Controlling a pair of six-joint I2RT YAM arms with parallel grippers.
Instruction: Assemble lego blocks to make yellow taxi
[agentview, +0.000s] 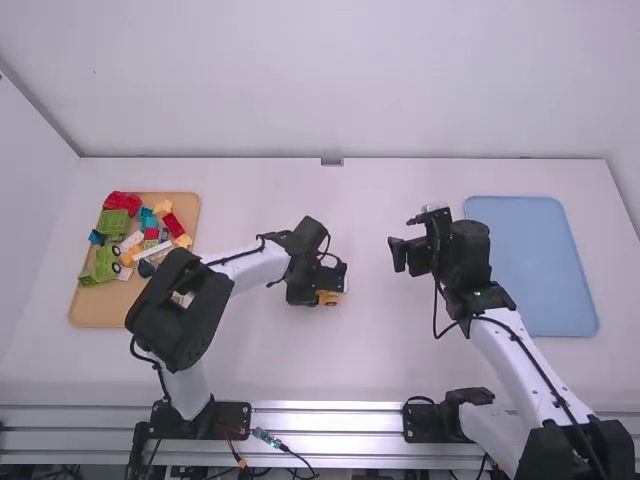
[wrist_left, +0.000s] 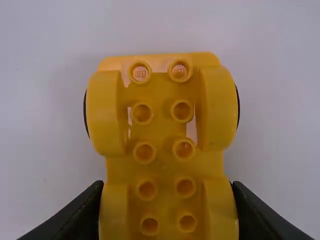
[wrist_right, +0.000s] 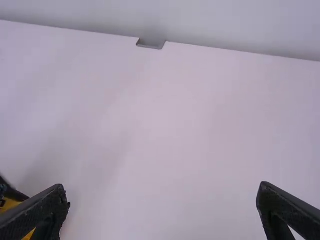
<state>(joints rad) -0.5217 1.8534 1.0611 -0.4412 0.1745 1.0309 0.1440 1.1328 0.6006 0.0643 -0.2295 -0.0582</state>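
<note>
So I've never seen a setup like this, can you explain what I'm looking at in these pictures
This shows a left robot arm and a right robot arm over a white table. One picture looks down from above and behind them; the other two come from cameras on their wrists. On the table, a tan tray at the left holds colorful toy blocks, and a light blue tray lies at the right. The left hand is opening, with a yellow toy car base between its two fingers. The right hand is open.
</note>
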